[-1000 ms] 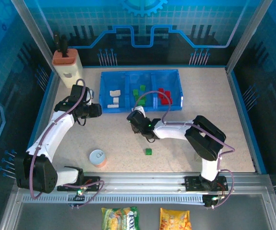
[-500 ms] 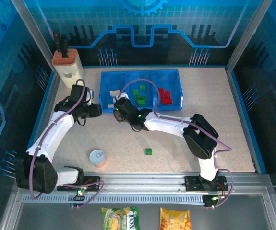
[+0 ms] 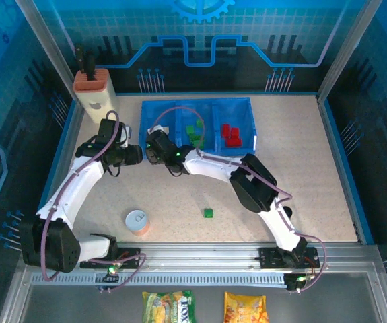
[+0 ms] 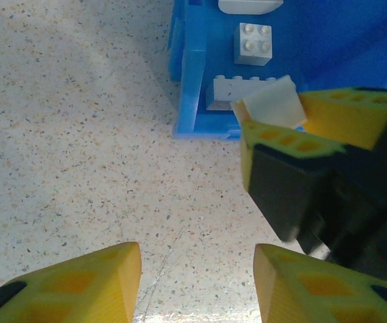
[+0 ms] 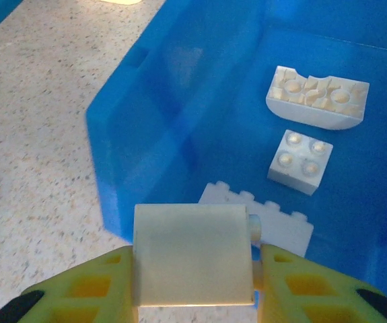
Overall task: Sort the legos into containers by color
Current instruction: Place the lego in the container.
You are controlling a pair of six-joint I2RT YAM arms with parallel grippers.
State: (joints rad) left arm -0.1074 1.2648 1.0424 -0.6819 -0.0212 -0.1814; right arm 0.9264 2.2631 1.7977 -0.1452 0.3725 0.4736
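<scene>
Holding cream brick [image 5: 192,252] — R gripper [image 5: 194,269] clenched on it, over blue tray [image 5: 173,141] near wall, cream compartment. Move inward before you release. L gripper [image 4: 196,266]: jaws apart, empty.

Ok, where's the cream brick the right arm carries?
Right wrist view: held brick between the right fingers, over the blue tray's near-left corner, by the long cream brick.

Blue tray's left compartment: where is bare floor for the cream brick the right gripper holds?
Crowded: the curved cream plastic brick, the square four-stud cream brick and the long cream brick lie close together. Free: the floor strip between them and the outer wall of the bright blue translucent plastic tray.
</scene>
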